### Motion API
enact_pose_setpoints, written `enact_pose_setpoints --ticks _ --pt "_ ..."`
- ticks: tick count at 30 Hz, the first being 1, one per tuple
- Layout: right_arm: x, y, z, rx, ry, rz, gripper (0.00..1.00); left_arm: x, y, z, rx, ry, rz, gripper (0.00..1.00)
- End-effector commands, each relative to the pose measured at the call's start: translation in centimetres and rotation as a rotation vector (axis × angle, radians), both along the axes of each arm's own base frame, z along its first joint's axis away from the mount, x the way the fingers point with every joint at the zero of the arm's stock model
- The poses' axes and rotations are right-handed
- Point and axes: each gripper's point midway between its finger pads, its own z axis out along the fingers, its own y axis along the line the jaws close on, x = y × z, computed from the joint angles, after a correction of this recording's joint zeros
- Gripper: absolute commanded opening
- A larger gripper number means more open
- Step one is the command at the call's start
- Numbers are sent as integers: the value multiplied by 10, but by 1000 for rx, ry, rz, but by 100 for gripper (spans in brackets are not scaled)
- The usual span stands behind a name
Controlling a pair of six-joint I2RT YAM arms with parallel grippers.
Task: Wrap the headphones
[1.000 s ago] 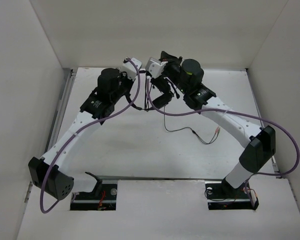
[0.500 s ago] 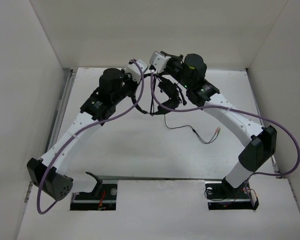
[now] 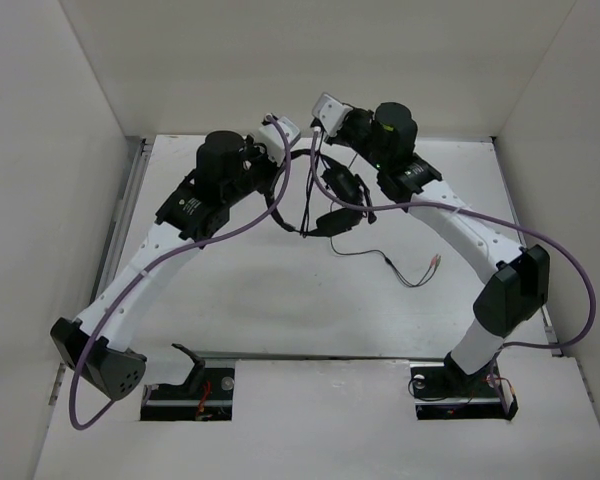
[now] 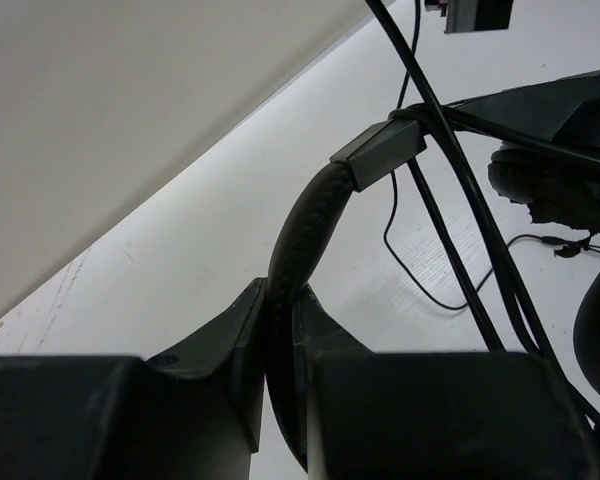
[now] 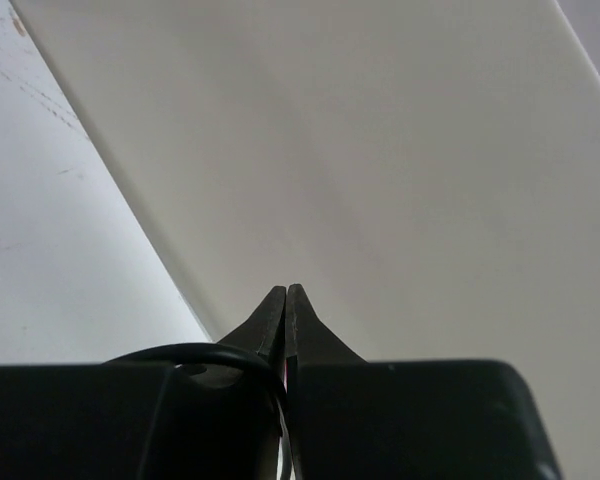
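Over the last second the right claw (image 5: 285, 297) has swung farther from the bases and slightly rightward. The left claw (image 4: 280, 297) has edged after it, so the two now sit close together near the back wall (image 3: 310, 60). The dark bulk of the headphones (image 3: 335, 188) has shifted a little toward the bases, while the plugs (image 3: 435, 263) lie where they lay on the table (image 3: 240, 290). Both arms reach forward from their bases with elbows flung outward and forearms leaning in to meet, forming an arch. The left claw is clamped tight on the padded band (image 4: 305, 215), which rises out of the jaws and curves away to a square black slider (image 4: 380, 152). The earcup (image 4: 550, 185) hangs beyond that, off to one side. The right claw points at the white wall with its fingertips pressed together. The cable (image 5: 195, 348) arcs over one finger and dives into the seam between them, so it appears pinched there. In the left wrist view, strands of cable cross the band at the slider just ahead of the left claw. Below both claws the thin tail drops to the table and trails toward the right arm, ending at the plugs well apart from either claw. A small white label (image 3: 189, 207) on the left arm's black joint is too small to read.
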Motion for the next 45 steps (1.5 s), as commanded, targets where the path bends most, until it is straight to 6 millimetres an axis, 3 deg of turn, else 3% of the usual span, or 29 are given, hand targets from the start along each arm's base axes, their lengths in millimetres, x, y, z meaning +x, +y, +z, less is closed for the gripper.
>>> enact_pose_setpoints --ticks 1,11,18,25,32,35,40,45 --pt "1 -4 22 89 -9 18 8 -11 -6 51 -85 -93 -50 0" --pt "-8 11 -23 274 339 218 10 -22 -13 105 -185 -138 -103 0" --pt "-55 48 -60 523 755 508 9 -29 -16 151 -270 -174 -138 0" --pt "-93 73 -68 848 1001 701 19 -31 -12 186 -339 -214 -136 0" --pt "-138 102 -105 912 1156 755 32 -15 13 222 -395 -307 -32 0" --pt "-159 107 -120 889 1188 768 34 -4 33 237 -415 -372 60 0" --pt "-196 112 -134 811 1208 818 33 13 75 261 -462 -478 251 0" --pt "-239 120 -140 673 1216 926 26 26 111 272 -465 -569 420 0"
